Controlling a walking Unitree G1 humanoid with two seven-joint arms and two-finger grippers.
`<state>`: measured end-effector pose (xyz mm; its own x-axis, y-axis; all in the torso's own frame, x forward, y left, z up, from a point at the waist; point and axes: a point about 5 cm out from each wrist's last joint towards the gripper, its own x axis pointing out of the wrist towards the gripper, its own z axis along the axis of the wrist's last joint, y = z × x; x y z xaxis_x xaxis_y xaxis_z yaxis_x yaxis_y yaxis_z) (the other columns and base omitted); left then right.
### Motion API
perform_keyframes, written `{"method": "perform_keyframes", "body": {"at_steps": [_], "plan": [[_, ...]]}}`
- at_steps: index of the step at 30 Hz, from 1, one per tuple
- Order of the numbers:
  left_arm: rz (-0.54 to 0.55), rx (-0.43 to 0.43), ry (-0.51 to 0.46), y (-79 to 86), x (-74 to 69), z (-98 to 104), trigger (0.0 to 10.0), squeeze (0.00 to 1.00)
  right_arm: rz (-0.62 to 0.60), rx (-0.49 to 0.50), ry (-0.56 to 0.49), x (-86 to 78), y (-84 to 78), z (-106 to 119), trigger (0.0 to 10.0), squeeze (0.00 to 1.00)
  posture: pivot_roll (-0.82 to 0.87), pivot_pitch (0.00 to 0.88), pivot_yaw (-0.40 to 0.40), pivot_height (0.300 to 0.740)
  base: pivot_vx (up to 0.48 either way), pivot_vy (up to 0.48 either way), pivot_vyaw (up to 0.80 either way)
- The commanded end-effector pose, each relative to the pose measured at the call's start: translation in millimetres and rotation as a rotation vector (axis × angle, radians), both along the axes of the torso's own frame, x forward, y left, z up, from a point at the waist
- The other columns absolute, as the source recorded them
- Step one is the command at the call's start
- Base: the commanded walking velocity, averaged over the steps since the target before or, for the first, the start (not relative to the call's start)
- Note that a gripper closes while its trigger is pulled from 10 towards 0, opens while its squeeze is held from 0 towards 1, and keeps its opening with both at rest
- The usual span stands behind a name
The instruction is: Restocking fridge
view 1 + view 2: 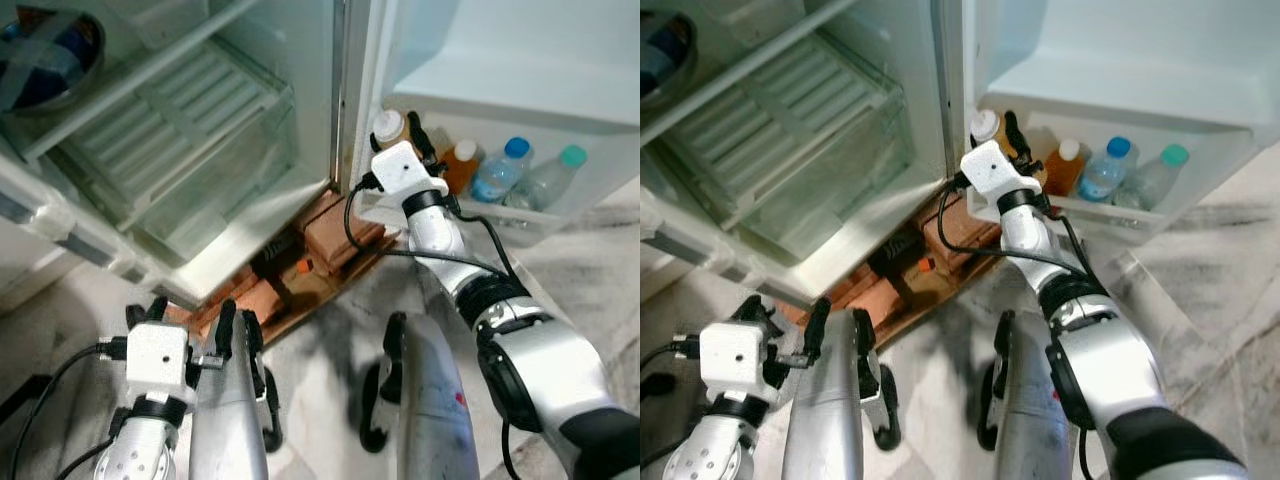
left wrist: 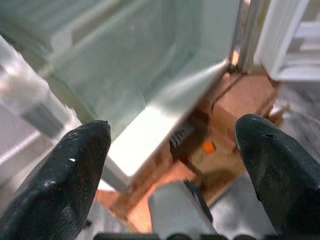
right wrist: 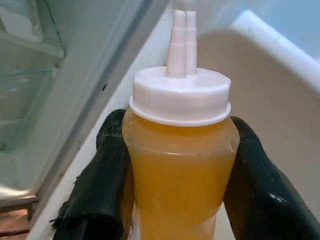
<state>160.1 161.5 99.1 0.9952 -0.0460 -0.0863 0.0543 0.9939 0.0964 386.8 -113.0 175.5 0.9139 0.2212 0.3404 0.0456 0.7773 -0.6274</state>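
My right gripper (image 1: pixel 400 140) is shut on an orange squeeze bottle (image 3: pixel 180 165) with a white nozzle cap. It holds the bottle upright at the left end of the fridge door shelf (image 1: pixel 520 215), close to the door's inner edge. On that shelf stand another orange bottle (image 1: pixel 462 165), a blue-capped water bottle (image 1: pixel 500 170) and a teal-capped bottle (image 1: pixel 550 178). My left gripper (image 2: pixel 172 127) hangs low in front of the fridge's bottom edge, open, with nothing between its fingers.
The fridge body stands open on the left, with a clear crisper drawer (image 1: pixel 200 180) and glass shelves. A bowl (image 1: pixel 45 55) sits on an upper shelf. Bricks (image 1: pixel 330 235) and a black cable lie under the fridge. The floor is marbled tile.
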Motion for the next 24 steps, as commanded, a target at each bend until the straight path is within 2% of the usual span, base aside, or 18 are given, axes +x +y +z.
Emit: {"method": "perform_keyframes", "body": {"at_steps": [1, 7, 12, 14, 19, 24], "plan": [[0.008, 0.015, 0.01, -0.5, -6.0, 2, 10.0, 0.0, 0.038, -0.024, -0.005, 0.2, 8.2, 3, 10.0, 0.0, 0.35, 0.402, 0.045, 0.559, 0.0, 0.0, 0.0], [0.009, 0.008, 0.036, -2.0, -12.5, 4, 10.0, 0.0, -0.013, -0.027, 0.033, 5.4, 8.7, 4, 10.0, 0.0, 0.37, 0.426, 0.049, 0.559, 0.0, 0.0, 0.0], [0.007, 0.009, 0.044, -2.7, -15.0, 6, 10.0, 0.0, -0.029, 0.04, 0.109, 6.0, 9.3, -3, 10.0, 0.0, 0.37, 0.429, 0.049, 0.559, 0.0, 0.0, 0.0], [0.007, 0.011, 0.046, -2.8, -14.9, 7, 10.0, 0.0, -0.038, 0.108, 0.161, 4.3, 8.7, -11, 10.0, 0.0, 0.37, 0.423, 0.049, 0.559, 0.0, 0.0, 0.0], [0.003, 0.013, 0.048, -2.8, -13.4, 6, 10.0, 0.0, -0.039, 0.152, 0.185, 1.6, 7.2, -18, 10.0, 0.0, 0.37, 0.421, 0.05, 0.559, 0.0, 0.0, 0.0], [0.001, 0.021, 0.042, -2.7, -9.4, 6, 10.0, 0.0, -0.07, 0.279, 0.218, 1.9, -2.4, -21, 10.0, 0.0, 0.37, 0.408, 0.05, 0.559, 0.0, 0.0, 0.0]]}}
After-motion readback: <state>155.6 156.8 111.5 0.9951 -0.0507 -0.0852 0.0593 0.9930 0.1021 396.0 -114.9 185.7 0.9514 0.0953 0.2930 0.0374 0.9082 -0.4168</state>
